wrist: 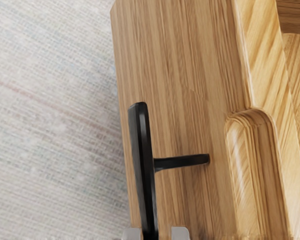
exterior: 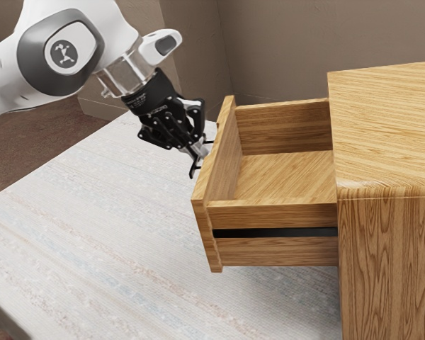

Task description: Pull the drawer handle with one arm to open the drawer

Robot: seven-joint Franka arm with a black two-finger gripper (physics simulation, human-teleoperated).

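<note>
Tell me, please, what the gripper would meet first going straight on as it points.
The gripper would probably meet the drawer's black handle first, then the drawer front just behind it.

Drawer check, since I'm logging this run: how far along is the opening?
Done: the light wooden drawer stands well out of the wooden cabinet, interior exposed. In hand: the black gripper is at the black bar handle. Left: perhaps a little more pull.

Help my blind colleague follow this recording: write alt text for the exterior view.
The drawer of a wooden cabinet stands pulled well out. A white robot arm reaches in from the upper left, its black gripper at the drawer's front, above a pale carpet.
</note>
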